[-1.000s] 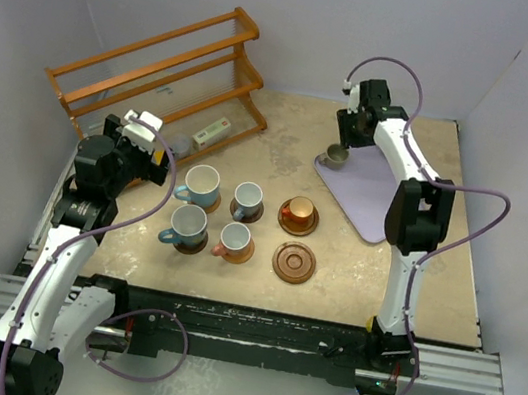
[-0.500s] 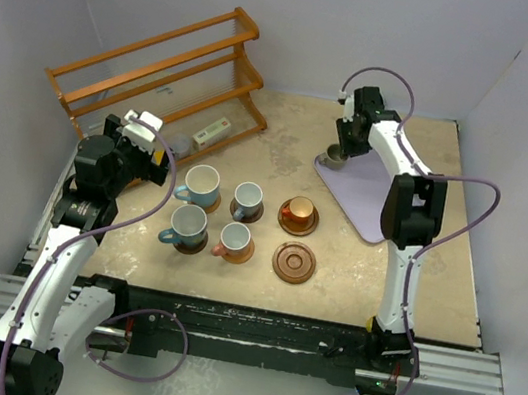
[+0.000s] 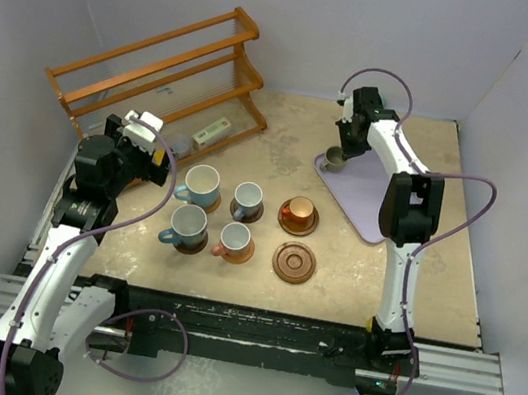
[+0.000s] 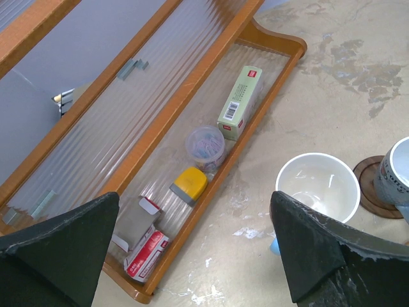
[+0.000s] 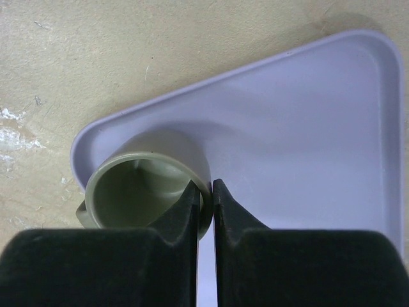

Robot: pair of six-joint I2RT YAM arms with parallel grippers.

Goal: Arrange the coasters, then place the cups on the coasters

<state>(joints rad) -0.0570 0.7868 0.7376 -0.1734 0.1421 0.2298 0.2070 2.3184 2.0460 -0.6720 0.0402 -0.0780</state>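
Note:
A grey-olive cup stands upright in the back-left corner of the lavender tray. My right gripper is shut on its rim, one finger inside and one outside. Several cups sit on coasters mid-table: light blue, grey-blue, orange, blue and pink. One reddish-brown ringed coaster lies bare. My left gripper hangs open above the table beside the rack, near the light blue cup.
A wooden rack stands at the back left, with a green box, a jar of clips, a yellow item and a red box on its lowest shelf. Walls close in on three sides.
My right gripper came down over the grey-olive cup and closed on its rim. The left arm has not moved.

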